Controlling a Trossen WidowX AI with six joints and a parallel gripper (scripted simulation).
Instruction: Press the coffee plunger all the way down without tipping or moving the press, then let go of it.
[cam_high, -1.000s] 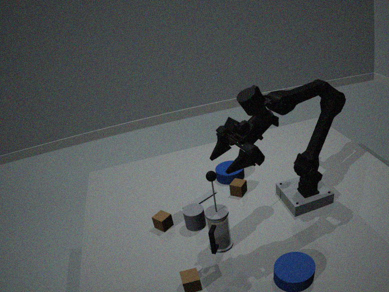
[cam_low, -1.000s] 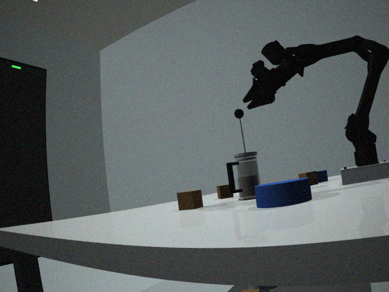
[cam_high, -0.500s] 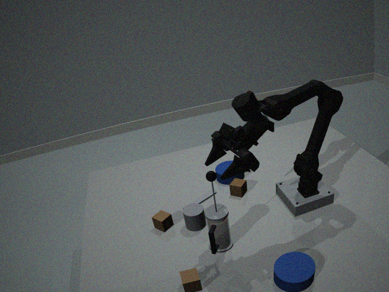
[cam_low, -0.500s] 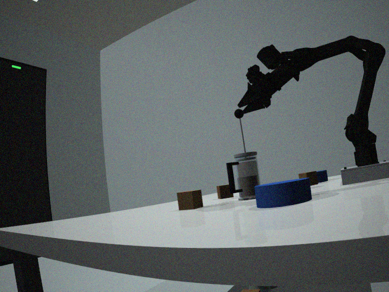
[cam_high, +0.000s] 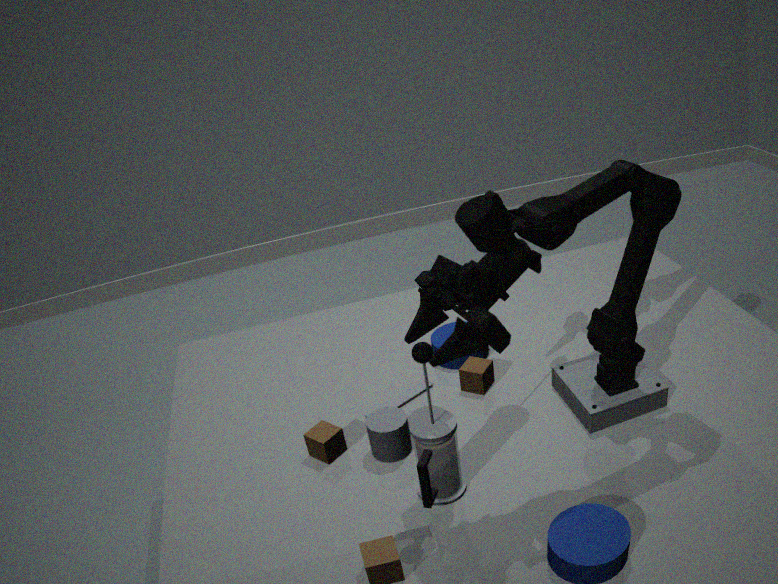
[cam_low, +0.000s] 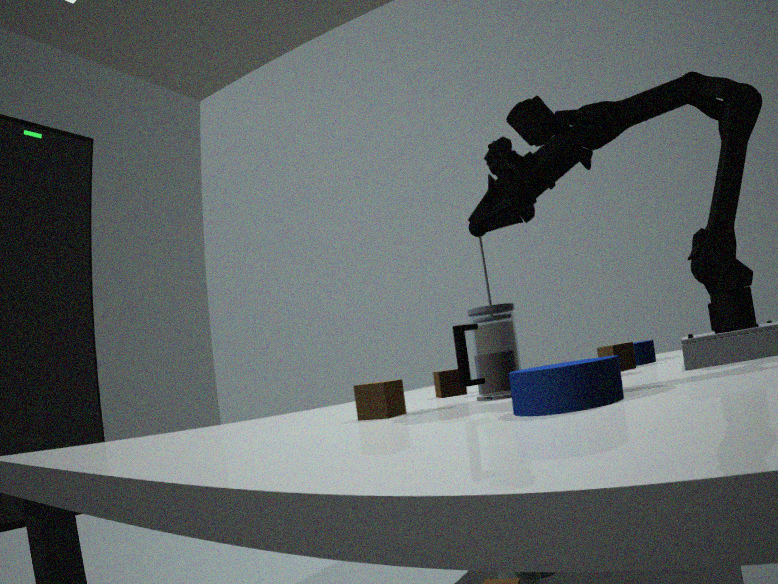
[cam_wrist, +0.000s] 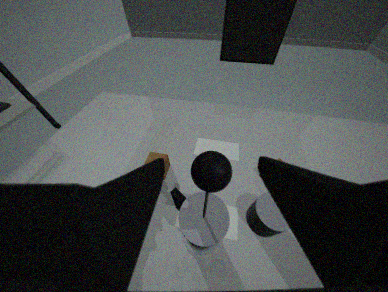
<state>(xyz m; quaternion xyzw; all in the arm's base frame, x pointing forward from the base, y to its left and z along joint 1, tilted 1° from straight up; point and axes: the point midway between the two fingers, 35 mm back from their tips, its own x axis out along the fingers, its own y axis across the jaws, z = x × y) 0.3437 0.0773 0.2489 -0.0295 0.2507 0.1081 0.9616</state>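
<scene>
Pincer (cam_wrist: 211, 172) released, fingers flanking plunger knob (cam_wrist: 211, 171), gaps both sides.
Grey cylinder (cam_high: 388, 432) stands just beside press (cam_high: 436, 455); exterior view hides cylinder and knob.

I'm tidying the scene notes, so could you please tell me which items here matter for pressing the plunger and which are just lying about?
Job: gripper, open around the plunger knob; coffee press.

Lying about: three brown cubes, two blue discs, grey cylinder.
</scene>
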